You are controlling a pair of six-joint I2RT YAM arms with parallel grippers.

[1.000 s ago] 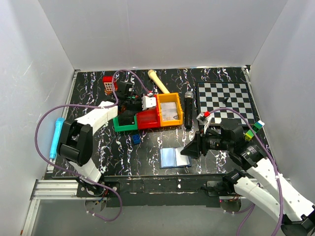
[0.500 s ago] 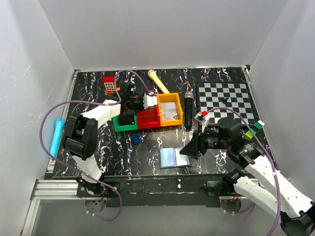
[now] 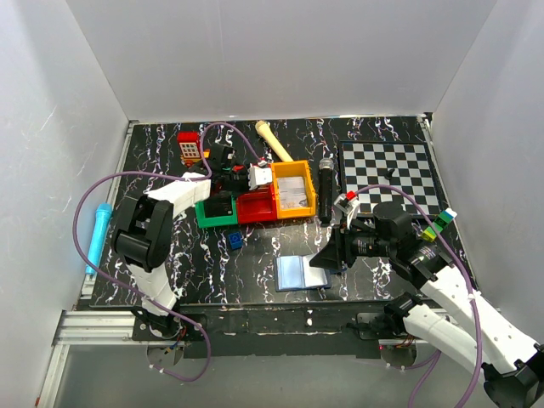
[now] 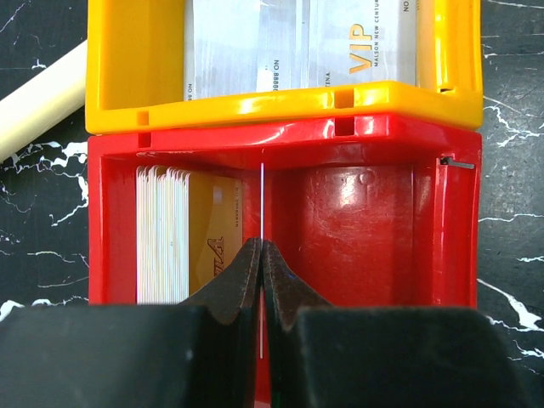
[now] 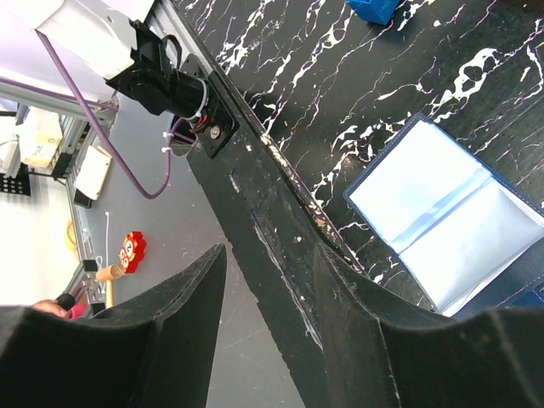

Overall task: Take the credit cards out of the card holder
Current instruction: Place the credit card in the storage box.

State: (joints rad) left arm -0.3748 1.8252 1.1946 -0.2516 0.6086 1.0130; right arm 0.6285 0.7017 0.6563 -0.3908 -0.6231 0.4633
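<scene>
Thin pale credit card (image 4: 262, 195) hung over red plastic bin (image 4: 365, 212).
Left tool (image 4: 262, 251) was clamped across its faces: light, stiff, slick, I judged. Right tool (image 5: 268, 263) stood apart.

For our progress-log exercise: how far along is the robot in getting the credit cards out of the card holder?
Looks done: the card holder lies open and flat, and credit cards stand stacked in the red bin. In hand: the left gripper is shut on a thin card, edge-on, above that bin. Left: dropping it; the right gripper hovers open near the holder, whose pockets may hold more.
</scene>
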